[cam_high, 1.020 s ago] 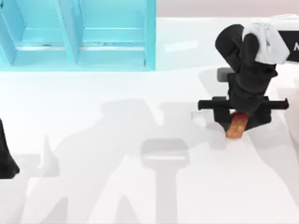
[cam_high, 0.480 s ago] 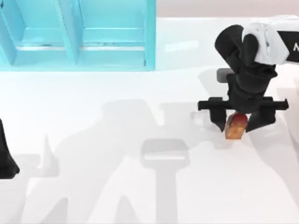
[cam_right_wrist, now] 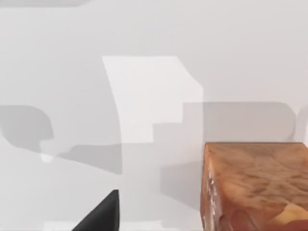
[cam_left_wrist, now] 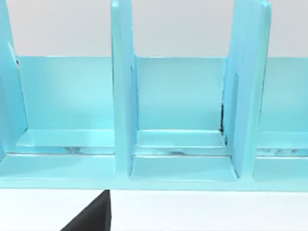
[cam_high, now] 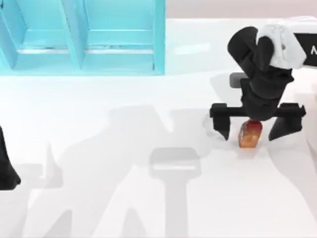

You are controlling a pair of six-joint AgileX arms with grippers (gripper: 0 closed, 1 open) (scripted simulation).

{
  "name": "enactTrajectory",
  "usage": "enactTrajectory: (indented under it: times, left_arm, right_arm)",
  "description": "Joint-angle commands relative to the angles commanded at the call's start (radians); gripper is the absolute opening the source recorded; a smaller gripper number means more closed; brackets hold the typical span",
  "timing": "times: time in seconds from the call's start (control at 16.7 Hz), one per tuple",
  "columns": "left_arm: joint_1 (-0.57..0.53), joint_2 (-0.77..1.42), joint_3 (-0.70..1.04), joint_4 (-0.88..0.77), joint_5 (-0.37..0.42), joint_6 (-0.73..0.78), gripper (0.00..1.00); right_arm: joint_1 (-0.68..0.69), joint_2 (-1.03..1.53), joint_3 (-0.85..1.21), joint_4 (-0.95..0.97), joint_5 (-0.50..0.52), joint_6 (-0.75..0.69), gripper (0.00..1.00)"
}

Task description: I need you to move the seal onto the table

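**Two arms in frame; seal resting on tabletop under right jaws**

Right gripper [cam_high: 255, 130]: over the right half of the tabletop [cam_high: 148, 208], pointing down. Jaws stand wide. One finger [cam_high: 224, 126] to the left of the seal, the other to its right, each with a visible gap to it. No contact seen between fingers and seal.

Seal [cam_high: 249, 134]: sits on the white surface between the spread fingers, partly under the black wrist body. Reddish top end toward the gripper's crossbar, orange-brown body toward the near edge of the top view. Its shadow falls on the surface beside it. Right wrist view shows the seal [cam_right_wrist: 255, 187] close up, as a mottled orange-brown block with a flat upper face and a sharp vertical edge, standing on the white surface; one dark fingertip [cam_right_wrist: 98, 214] shows, apart from the block.

Left arm [cam_high: 6, 163]: parked at the left edge of the top view, well apart from the seal. Cannot tell how its jaws stand. Left wrist view looks into the shelf [cam_left_wrist: 178, 120], with a dark piece of the gripper at the lower edge.

Shelf [cam_high: 119, 44]: turquoise-blue, with upright dividers and compartments, at the far left of the tabletop, well apart from the seal.
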Motion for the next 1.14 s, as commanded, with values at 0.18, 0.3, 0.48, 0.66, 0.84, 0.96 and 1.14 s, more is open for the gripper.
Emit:
enactTrajectory:
  times: [0.18,0.3,0.48,0.66,0.84,0.96,1.14]
  left_arm:
    - [0.000,0.000,0.000,0.000,0.000,0.000,1.00]
    - [0.000,0.000,0.000,0.000,0.000,0.000,1.00]
    - [0.000,0.000,0.000,0.000,0.000,0.000,1.00]
    - [0.000,0.000,0.000,0.000,0.000,0.000,1.00]
    - [0.000,0.000,0.000,0.000,0.000,0.000,1.00]
    - [0.000,0.000,0.000,0.000,0.000,0.000,1.00]
    - [0.000,0.000,0.000,0.000,0.000,0.000,1.00]
  right_arm:
    - [-0.002,-0.001,0.000,0.000,0.000,0.000,1.00]
    - [-0.001,-0.002,0.015,-0.015,0.000,0.000,1.00]
    - [0.003,-0.013,0.113,-0.109,-0.005,-0.002,1.00]
    - [0.004,-0.029,0.251,-0.269,-0.010,-0.006,1.00]
    - [0.001,-0.045,0.382,-0.438,-0.007,-0.005,1.00]
    - [-0.003,-0.058,0.453,-0.521,-0.003,-0.005,1.00]
    - [-0.006,-0.070,0.499,-0.568,-0.001,-0.005,1.00]
